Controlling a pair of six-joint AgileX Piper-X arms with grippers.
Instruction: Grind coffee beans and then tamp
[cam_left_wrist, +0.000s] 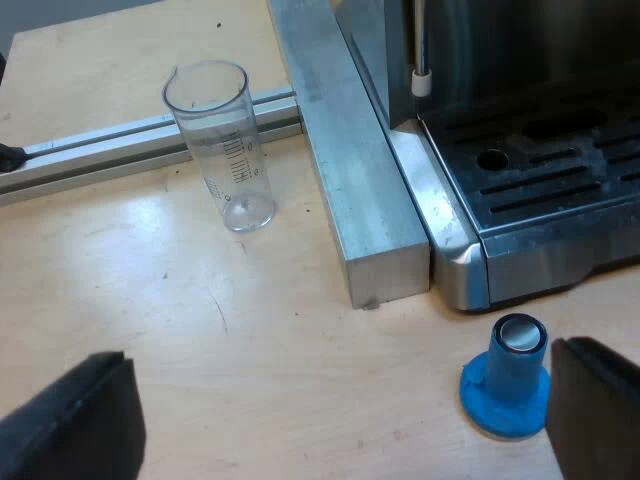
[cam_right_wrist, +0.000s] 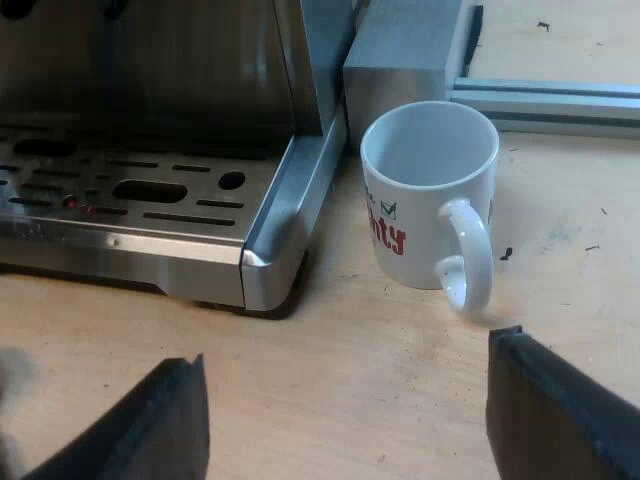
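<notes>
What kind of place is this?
Probably a coffee-making workbench, not a kitchen: a shiny steel espresso machine, a blue round tamper and a clear measuring glass sit on a wooden table with bare aluminium rails.

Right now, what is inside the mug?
Only the bare white inner wall of the mug shows. Its near rim hides the bottom, so anything lying there cannot be seen.

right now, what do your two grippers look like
My left gripper has two black fingers, broad and blocky with matte faces and squared tips. My right gripper looks the same: two black wedge-shaped fingers, plain, no markings visible.
</notes>
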